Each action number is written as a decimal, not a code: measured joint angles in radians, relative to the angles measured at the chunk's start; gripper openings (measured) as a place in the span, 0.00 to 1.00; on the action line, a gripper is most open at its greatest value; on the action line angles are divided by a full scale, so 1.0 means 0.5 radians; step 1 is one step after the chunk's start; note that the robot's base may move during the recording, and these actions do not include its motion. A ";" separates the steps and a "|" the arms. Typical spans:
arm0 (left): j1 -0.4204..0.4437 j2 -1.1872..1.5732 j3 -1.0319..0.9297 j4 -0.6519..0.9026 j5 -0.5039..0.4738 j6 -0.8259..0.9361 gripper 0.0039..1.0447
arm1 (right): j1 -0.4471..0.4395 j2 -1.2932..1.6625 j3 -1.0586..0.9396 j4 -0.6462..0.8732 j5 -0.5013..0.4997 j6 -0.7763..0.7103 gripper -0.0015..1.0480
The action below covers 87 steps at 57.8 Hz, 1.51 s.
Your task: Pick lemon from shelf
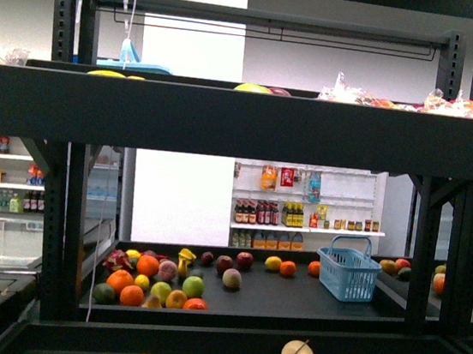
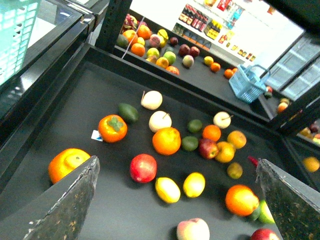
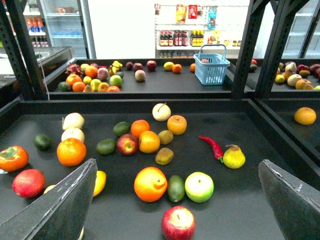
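Note:
The shelf (image 1: 226, 124) is a black multi-tier rack with dark flat decks strewn with fruit. In the left wrist view two yellow lemons (image 2: 167, 189) lie side by side on the deck (image 2: 75, 115), beside a red apple (image 2: 143, 167). My left gripper (image 2: 177, 160) is open and empty above them, its fingers (image 2: 70, 200) wide apart. In the right wrist view my right gripper (image 3: 177, 162) is open and empty over the same deck (image 3: 240, 195). One lemon (image 3: 100, 182) is partly hidden behind its finger (image 3: 65, 205). Neither gripper shows in the front view.
Oranges (image 3: 150, 183), a green apple (image 3: 199, 186), a red apple (image 3: 178, 223), a chili (image 3: 212, 146) and a pear (image 3: 234, 157) lie on the deck. A blue basket (image 1: 348, 273) stands on the farther deck. Black uprights (image 3: 247, 50) flank the sides. A teal basket (image 2: 15, 35) is nearby.

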 joint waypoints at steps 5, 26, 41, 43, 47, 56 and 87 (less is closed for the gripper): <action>0.248 0.407 0.230 0.184 0.216 -0.166 0.92 | 0.000 0.000 0.000 0.000 0.000 0.000 0.93; 0.980 1.669 1.524 -0.159 0.629 -0.519 0.92 | 0.000 0.000 0.000 0.000 0.000 0.000 0.93; 1.077 2.108 1.941 -0.269 0.595 -0.519 0.92 | 0.000 0.000 0.000 0.000 0.001 0.000 0.93; 1.077 2.164 1.966 -0.243 0.597 -0.551 0.92 | 0.000 0.000 0.000 0.000 0.001 0.000 0.93; 1.068 2.258 2.023 -0.195 0.594 -0.614 0.92 | 0.000 0.000 0.000 0.000 0.001 0.000 0.93; 1.048 2.480 2.176 -0.037 0.529 -0.872 0.92 | 0.000 0.000 0.000 0.000 0.001 0.000 0.93; 0.906 2.905 2.378 0.464 0.235 -1.695 0.92 | 0.000 0.000 0.000 0.000 0.001 0.000 0.93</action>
